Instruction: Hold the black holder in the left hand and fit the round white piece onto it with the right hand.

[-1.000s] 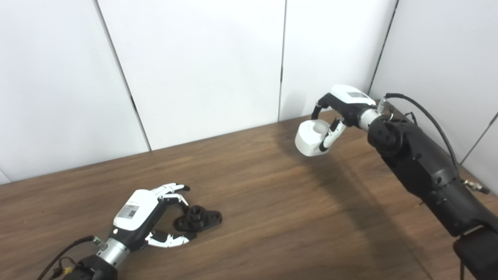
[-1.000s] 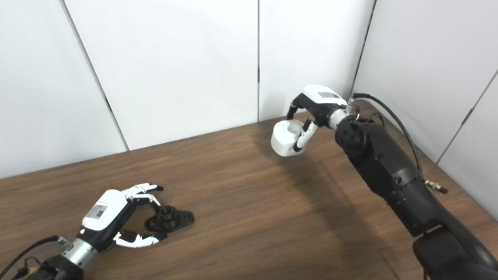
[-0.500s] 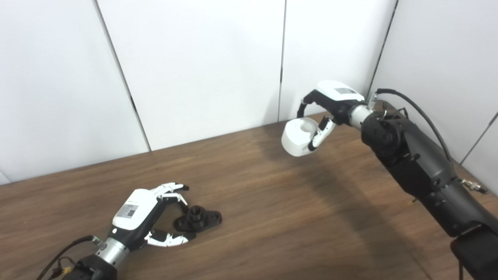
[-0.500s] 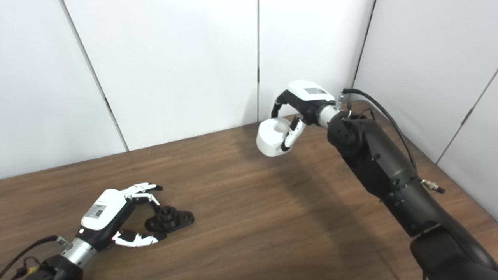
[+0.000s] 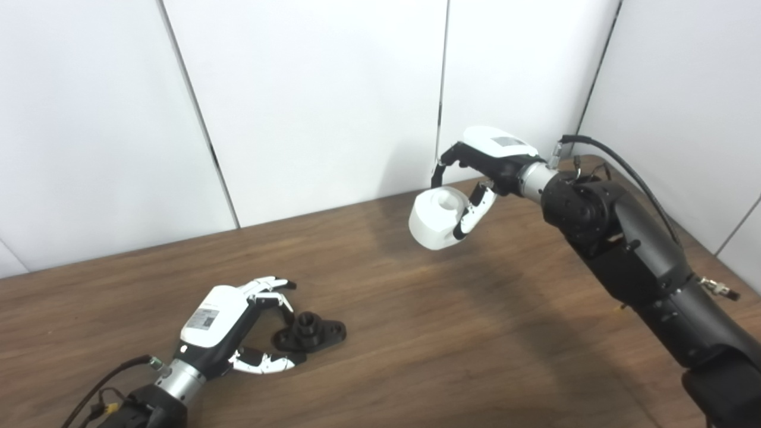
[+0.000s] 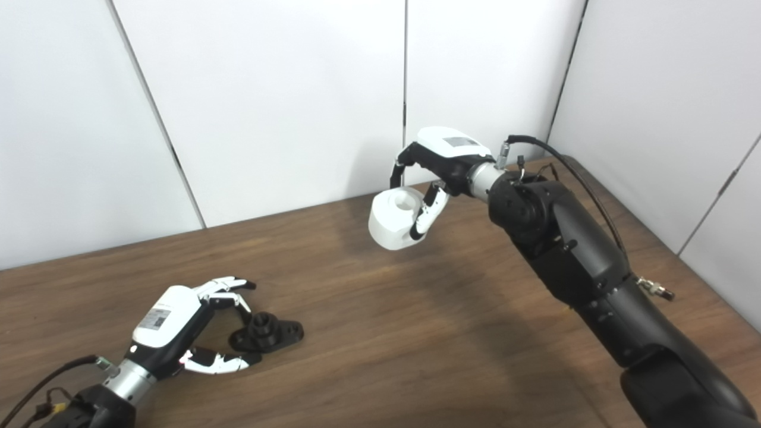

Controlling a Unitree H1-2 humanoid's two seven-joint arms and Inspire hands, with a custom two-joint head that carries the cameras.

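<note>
The black holder (image 5: pixel 310 333) lies flat on the wooden table (image 5: pixel 416 333) at the lower left, its round post pointing up. My left hand (image 5: pixel 229 324) rests around its left end, fingers above and thumb below, spread apart and not closed on it. The round white piece (image 5: pixel 436 216), a short cylinder with a hollow top, hangs in the air at the upper right of centre. My right hand (image 5: pixel 487 163) is shut on it, fingers behind and thumb across its front.
White wall panels (image 5: pixel 309 101) close off the back and right of the table. The right forearm (image 5: pixel 630 255) stretches across the right side of the table. A cable (image 5: pixel 101 386) trails from the left wrist.
My right hand has carried the white piece leftward and a little toward me. The camera has also shifted slightly. The left hand and holder stay put.
</note>
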